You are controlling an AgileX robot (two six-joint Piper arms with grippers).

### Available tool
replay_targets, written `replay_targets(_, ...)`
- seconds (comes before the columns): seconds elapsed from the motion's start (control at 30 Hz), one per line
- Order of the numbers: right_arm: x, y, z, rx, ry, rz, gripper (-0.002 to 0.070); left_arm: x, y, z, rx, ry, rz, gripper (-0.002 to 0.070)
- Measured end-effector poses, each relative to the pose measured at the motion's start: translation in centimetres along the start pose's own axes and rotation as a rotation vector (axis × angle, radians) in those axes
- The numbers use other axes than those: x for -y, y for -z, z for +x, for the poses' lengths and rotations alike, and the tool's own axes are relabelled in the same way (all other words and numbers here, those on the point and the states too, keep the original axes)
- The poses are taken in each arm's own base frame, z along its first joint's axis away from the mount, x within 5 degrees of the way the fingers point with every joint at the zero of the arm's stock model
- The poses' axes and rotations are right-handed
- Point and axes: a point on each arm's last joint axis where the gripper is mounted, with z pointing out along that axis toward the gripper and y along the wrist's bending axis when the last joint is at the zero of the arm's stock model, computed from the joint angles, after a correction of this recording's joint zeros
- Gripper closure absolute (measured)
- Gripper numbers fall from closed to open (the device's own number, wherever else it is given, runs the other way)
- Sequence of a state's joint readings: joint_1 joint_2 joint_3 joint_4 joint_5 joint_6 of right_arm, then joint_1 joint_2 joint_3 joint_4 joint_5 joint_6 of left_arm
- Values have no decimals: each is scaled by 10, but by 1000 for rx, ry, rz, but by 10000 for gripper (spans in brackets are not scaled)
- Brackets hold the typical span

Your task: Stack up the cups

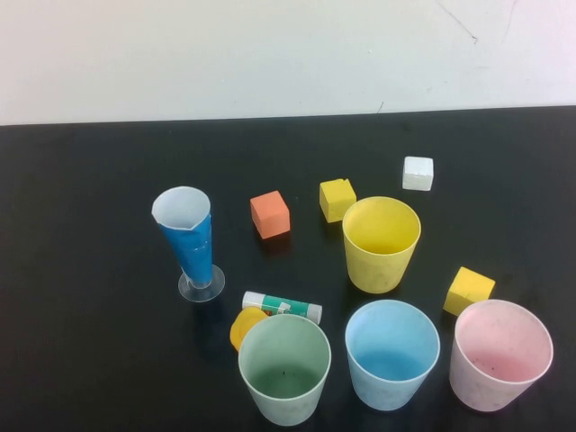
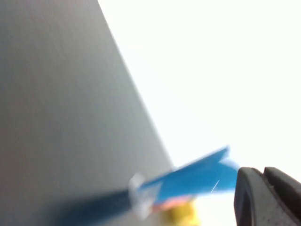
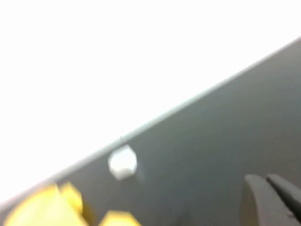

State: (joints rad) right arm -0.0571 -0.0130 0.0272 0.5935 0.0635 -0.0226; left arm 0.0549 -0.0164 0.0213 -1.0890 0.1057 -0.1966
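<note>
Green cup (image 1: 284, 368), blue cup (image 1: 392, 353), pink cup (image 1: 499, 354), yellow cup (image 1: 381, 243), all empty, unstacked

Raised overview; two low wrist views

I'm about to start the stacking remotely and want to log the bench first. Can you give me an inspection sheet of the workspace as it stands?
Surface: black table, bare spots look clean.
Job's things: four cups upright, none stacked: yellow cup behind; green cup, blue cup, pink cup in a front row.
Clutter: blue cone on a clear foot, orange block, two yellow blocks, white block, glue stick, yellow disc.
Grippers: left tool and right tool show only in their wrist views, off the table scene.
Cables: nothing seen.
Surroundings: white wall.
</note>
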Motion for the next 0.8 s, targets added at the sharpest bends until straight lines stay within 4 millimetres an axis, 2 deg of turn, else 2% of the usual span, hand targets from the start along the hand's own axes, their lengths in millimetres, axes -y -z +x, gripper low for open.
replay_targets(0.07,0,1,9,-104,51,-5,678,2,1,7,-84,-158,-7,675)
replay_targets(0.13,0,1,17,-184,105,-14,678,14,3,12,-194,-343,3,675)
replay_targets(0.3,-1,2,21,-223,188,-32,678,69,-5,4,-376,-719,-18,675)
replay_targets(0.5,-1,2,21,-223,204,-35,678,150,-27,-9,-573,-989,105,676)
replay_targets(0.63,-1,2,21,-223,207,-36,678,187,-51,-12,-718,-1094,151,675)
replay_targets(0.73,-1,2,21,-222,211,-38,678,193,-76,-10,-845,-1174,111,667)
replay_targets(0.8,-1,2,21,-222,212,-43,678,193,-95,-4,-945,-1191,72,634)
